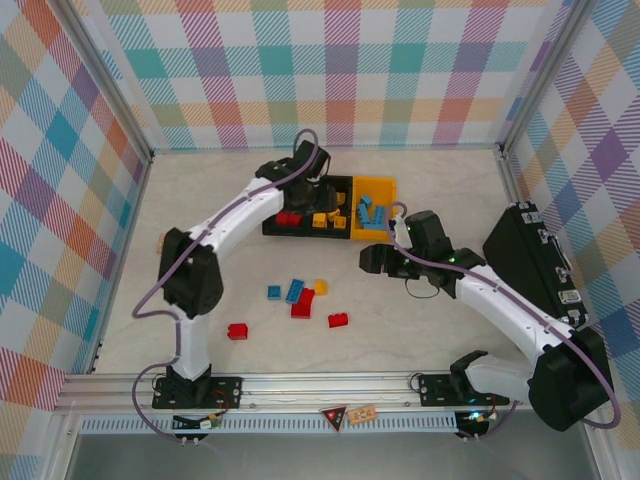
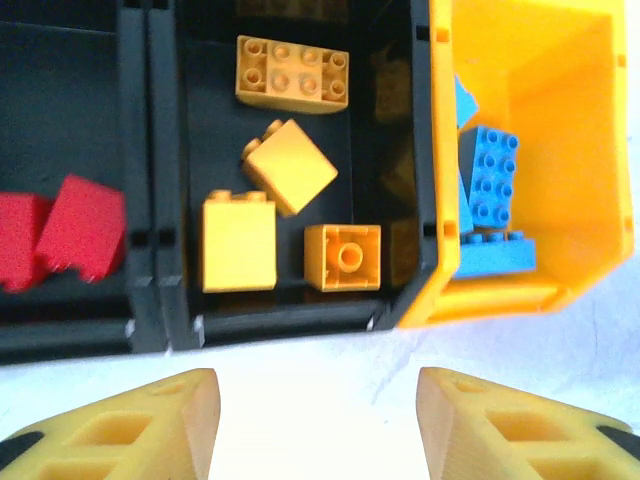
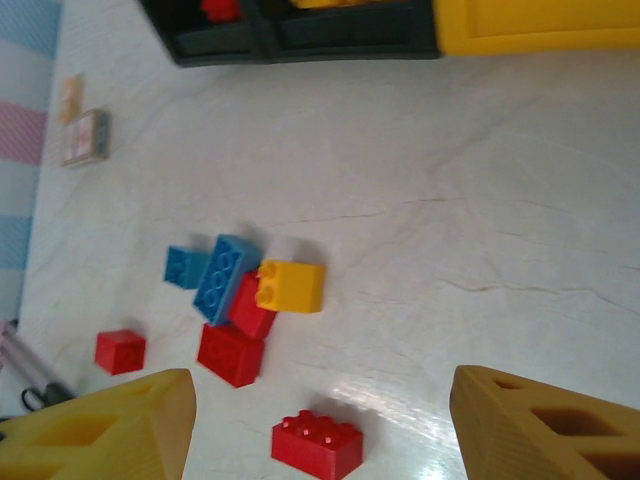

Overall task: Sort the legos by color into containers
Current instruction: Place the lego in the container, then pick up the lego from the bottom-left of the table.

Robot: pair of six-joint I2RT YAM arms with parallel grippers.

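**Between picks: loose bricks waiting**

We are holding the left tool (image 2: 315,420) parted and empty just short of the containers (image 2: 150,200), yellow legos (image 2: 290,175) lying in the bin straight ahead. The right tool (image 3: 320,420), also parted and empty, is hovering over loose bricks (image 3: 240,300) on the desk (image 3: 480,200). We judge it needs lowering onto the nearest red brick (image 3: 317,448).

Pastel plaid walls (image 1: 340,70), cream veined table (image 1: 400,345). Black end bin (image 2: 60,100) with red bricks (image 2: 80,230); black middle bin (image 2: 200,130) with yellow bricks (image 2: 290,75); at 3 o'clock, yellow-orange bin (image 2: 570,120) with blue bricks (image 2: 492,175). Yellow fingers (image 2: 150,430). White-and-black arms (image 1: 250,205). Black case (image 1: 525,255).
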